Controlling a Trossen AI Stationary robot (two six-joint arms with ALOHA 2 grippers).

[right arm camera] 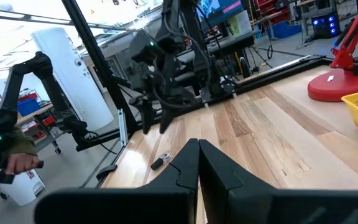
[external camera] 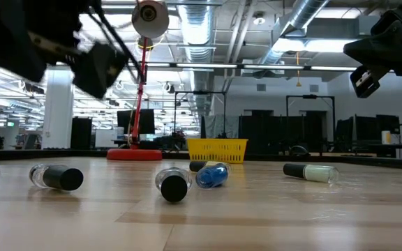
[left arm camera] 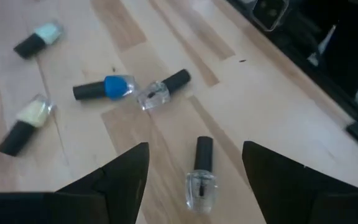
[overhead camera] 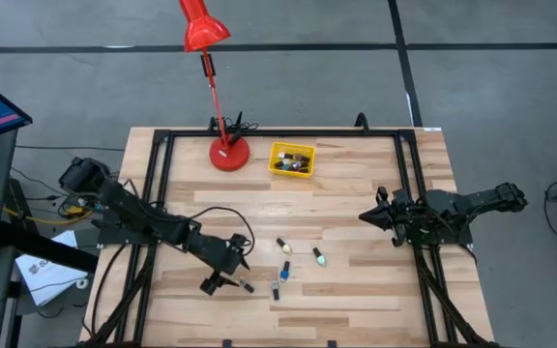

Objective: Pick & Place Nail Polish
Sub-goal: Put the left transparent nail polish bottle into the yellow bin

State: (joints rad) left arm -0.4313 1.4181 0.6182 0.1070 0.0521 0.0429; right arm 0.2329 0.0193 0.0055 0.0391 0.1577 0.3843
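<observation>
Left tool [left arm camera: 194, 168] open over clear bottle [left arm camera: 201, 179]; untouched — lying flat.

Red desk lamp [overhead camera: 222, 116], yellow bin [overhead camera: 291, 159] just beside its base, perhaps holding small items

My left gripper [overhead camera: 222, 281] hangs open at lower left of the frame beside a clear nail polish bottle [overhead camera: 247, 286]; four more bottles lie right of it, and my right gripper [overhead camera: 370, 217] waits mid-right.
</observation>
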